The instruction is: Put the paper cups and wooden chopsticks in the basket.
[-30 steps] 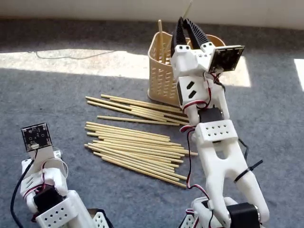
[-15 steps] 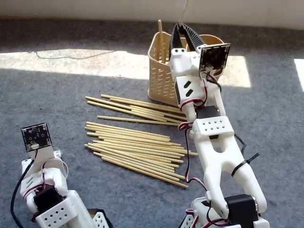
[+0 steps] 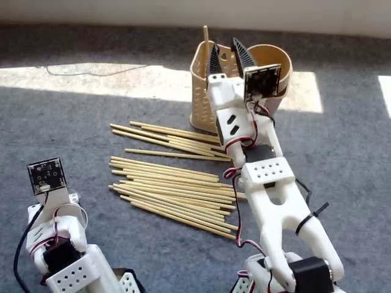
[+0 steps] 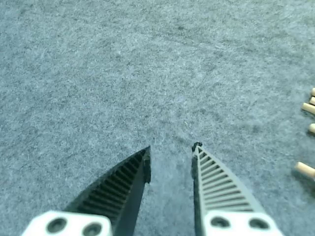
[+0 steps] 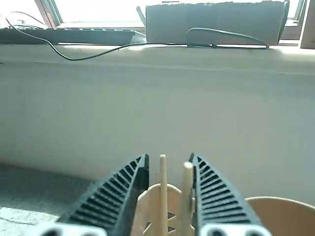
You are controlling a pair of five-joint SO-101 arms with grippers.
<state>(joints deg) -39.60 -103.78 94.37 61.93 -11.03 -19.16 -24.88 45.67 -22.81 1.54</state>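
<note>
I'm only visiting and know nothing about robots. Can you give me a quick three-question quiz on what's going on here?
1. True or false: a chopstick already stands upright in the basket.
2. Most chopsticks lie: A) in the basket, B) on the carpet, C) on a plate.
3. Fill in: the right gripper is open above the ____.

Key: 1 true; 2 B; 3 basket.
</note>
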